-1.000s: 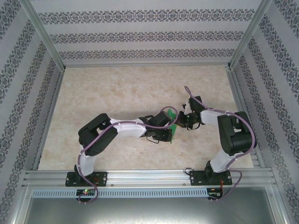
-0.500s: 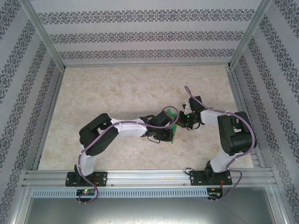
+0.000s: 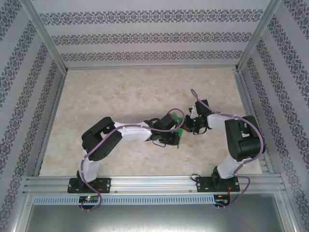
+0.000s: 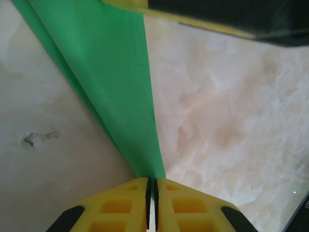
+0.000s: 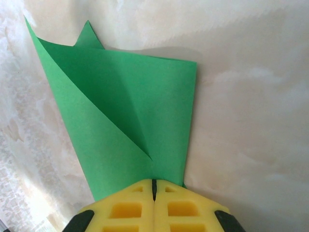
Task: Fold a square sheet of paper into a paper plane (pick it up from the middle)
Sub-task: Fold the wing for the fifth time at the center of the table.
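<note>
The pale marbled table (image 3: 120,96) lies bare around the white left arm (image 3: 130,130) and the white and black right arm (image 3: 241,135), whose wrists meet right of centre. From above they cover most of the thin, bright green sheet of paper (image 3: 179,140), so only slivers show between them and its outline cannot be made out.

In the right wrist view the sheet (image 5: 145,106) is partly folded, one flap crossing another. Its near edge is pinched in the right gripper (image 5: 154,183), whose yellow fingers are pressed together.

The left gripper (image 4: 150,182) stands almost closed, with the paper's narrow end (image 4: 106,72) under its fingertips. The sheet's far end is cut off beneath a yellow-edged black bar (image 4: 217,19). A small dark smudge (image 4: 36,137) marks the table.
</note>
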`<state>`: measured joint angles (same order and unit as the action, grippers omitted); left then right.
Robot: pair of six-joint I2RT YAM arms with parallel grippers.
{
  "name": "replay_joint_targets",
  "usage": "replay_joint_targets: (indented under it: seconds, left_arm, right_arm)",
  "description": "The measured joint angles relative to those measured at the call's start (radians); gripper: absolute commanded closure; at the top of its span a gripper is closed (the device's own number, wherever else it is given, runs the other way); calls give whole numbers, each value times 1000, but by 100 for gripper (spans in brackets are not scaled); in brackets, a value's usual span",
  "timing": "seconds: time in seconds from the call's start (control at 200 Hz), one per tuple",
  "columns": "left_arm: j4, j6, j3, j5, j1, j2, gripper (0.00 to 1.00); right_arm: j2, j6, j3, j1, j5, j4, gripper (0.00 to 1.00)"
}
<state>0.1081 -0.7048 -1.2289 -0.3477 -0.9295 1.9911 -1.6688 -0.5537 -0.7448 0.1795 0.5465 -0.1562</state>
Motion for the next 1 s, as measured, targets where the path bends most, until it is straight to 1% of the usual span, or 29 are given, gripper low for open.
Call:
replay_joint_targets:
  seconds: [0.275,0.455,0.779,0.999]
  left_arm:
    - [11,37,-65,-14,77,3,85]
    - [27,73,-137,-38,121,50,85]
    - [69,106,-227,-84,159,158,86]
    - [92,126,-248,-105,166,169,86]
  right_arm:
    - [2,0,2,0,0,3,95]
    - [2,0,2,0,0,3,95]
    - [2,0,3,0,0,5,95]
    - [2,0,3,0,0,6,95]
